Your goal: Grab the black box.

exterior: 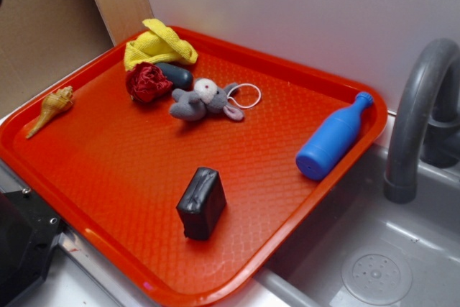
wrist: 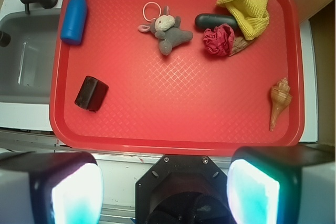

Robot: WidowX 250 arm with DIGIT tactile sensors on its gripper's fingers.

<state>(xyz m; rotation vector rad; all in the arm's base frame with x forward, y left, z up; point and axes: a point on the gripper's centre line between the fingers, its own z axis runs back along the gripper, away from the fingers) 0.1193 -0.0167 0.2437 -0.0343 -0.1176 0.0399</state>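
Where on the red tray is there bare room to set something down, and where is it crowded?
Free: the middle, between the black box, plush mouse and seashell. Crowded: the corner holding the yellow cloth, red ball and dark oval.

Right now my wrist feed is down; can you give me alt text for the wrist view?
The open gripper looks down from beyond the near edge of a red tray, with the black box lying alone at its lower left. Farther up are a blue bottle, plush mouse, yellow cloth, and a seashell at right.
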